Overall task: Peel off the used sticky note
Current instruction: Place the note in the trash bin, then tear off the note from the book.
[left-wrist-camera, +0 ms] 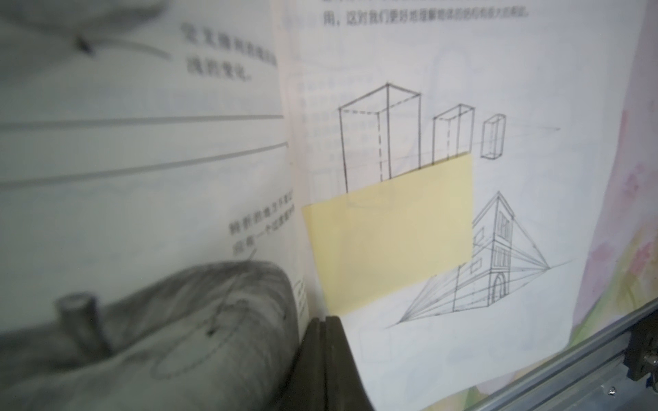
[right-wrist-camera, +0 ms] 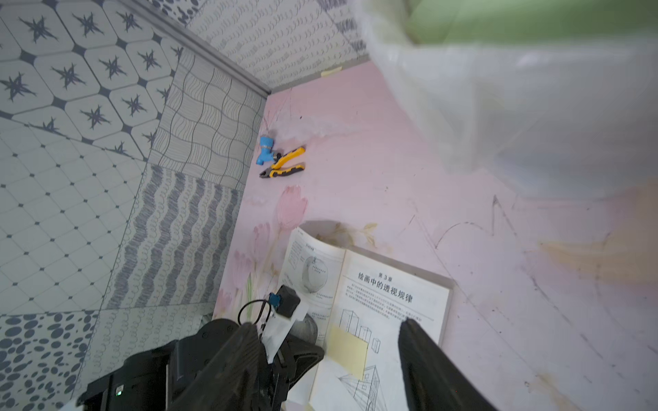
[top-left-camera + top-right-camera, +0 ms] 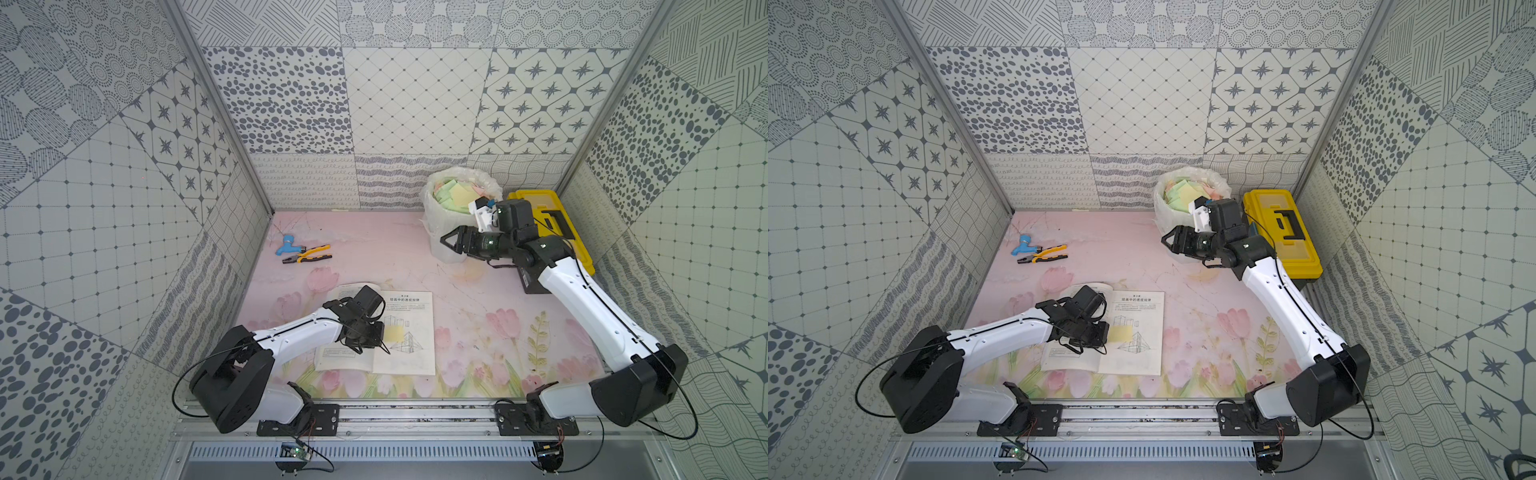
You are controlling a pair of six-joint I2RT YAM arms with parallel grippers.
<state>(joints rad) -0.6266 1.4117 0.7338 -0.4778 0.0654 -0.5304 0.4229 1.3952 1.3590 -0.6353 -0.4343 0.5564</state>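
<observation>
Our left gripper (image 1: 323, 331) has its jaws pressed shut, apparently empty, tips on the open book (image 3: 411, 361) just beside the sticky note (image 1: 391, 235) on its right page. The note looks thin, limp and easily torn; we would lift a loose corner, peeling slowly. Further right, our right gripper (image 3: 449, 243) hangs with jaws apart, holding nothing, beside the lined bin (image 3: 430, 208) of discarded coloured notes (image 3: 453, 193). The far-right toolbox (image 3: 1262, 208) is closed.
</observation>
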